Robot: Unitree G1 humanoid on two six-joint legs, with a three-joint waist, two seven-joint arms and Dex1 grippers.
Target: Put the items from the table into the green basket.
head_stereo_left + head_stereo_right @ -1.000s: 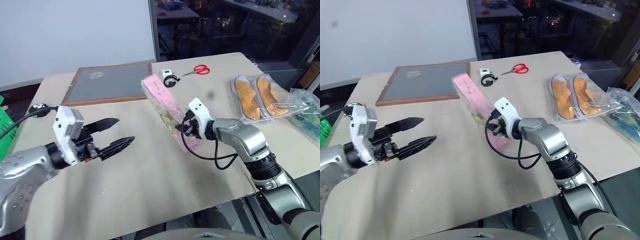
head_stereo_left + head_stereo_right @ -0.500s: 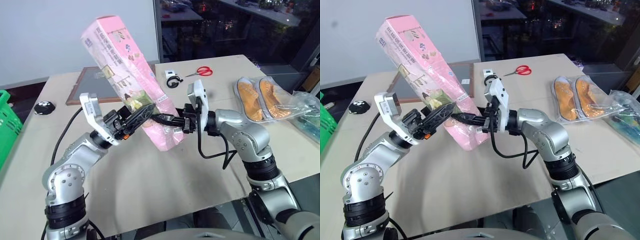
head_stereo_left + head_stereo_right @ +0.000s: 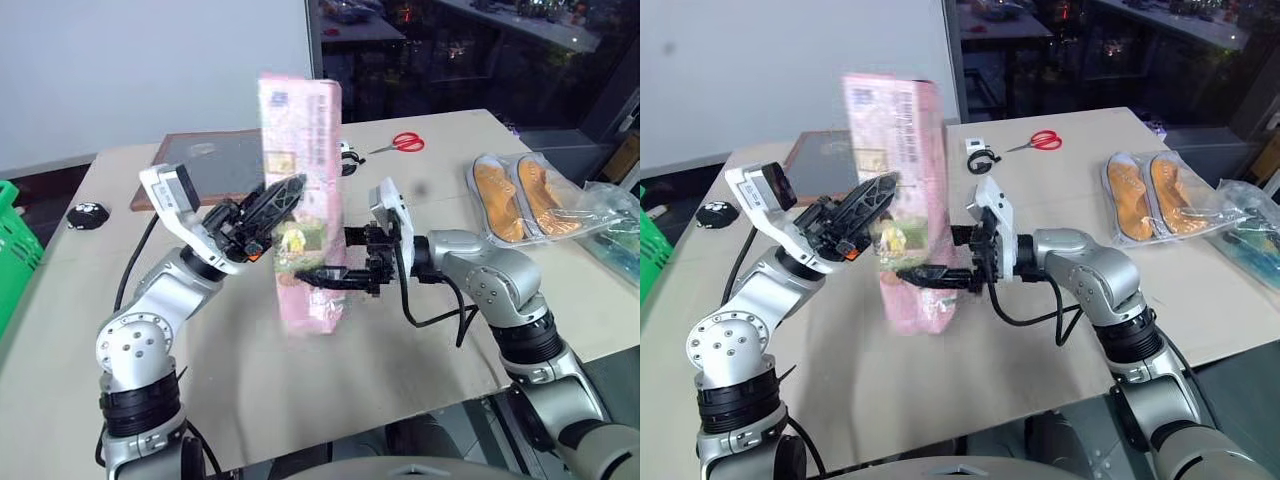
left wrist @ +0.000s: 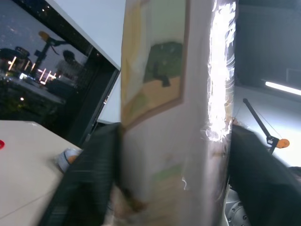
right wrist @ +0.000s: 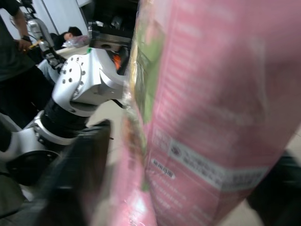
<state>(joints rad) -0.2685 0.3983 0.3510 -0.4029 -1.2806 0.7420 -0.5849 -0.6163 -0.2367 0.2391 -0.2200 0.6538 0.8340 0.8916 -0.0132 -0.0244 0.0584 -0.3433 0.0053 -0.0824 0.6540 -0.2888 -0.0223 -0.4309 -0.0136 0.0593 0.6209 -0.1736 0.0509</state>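
Observation:
The tall pink-and-green carton (image 3: 300, 150) stands upright in the air over the middle of the table (image 3: 400, 370). My left gripper (image 3: 275, 200) is closing on its middle; in the left wrist view the carton (image 4: 178, 117) sits between both fingers (image 4: 89, 179). Around the carton's lower part my right gripper (image 3: 335, 255) stands open, one finger in front and one behind. The orange sneakers (image 3: 520, 195) lie in their clear bag at the right of the table. A corner of the green basket (image 3: 15, 245) shows past the table's left edge.
The wood-framed grey board (image 3: 215, 165) lies at the back left, with red-handled scissors (image 3: 403, 142) and a small white-and-black object (image 3: 347, 158) behind the carton. A small black object (image 3: 88, 213) sits near the left edge.
The carton swung from a backward tilt to upright. My left gripper began closing on it, and my right gripper opened and let it go.

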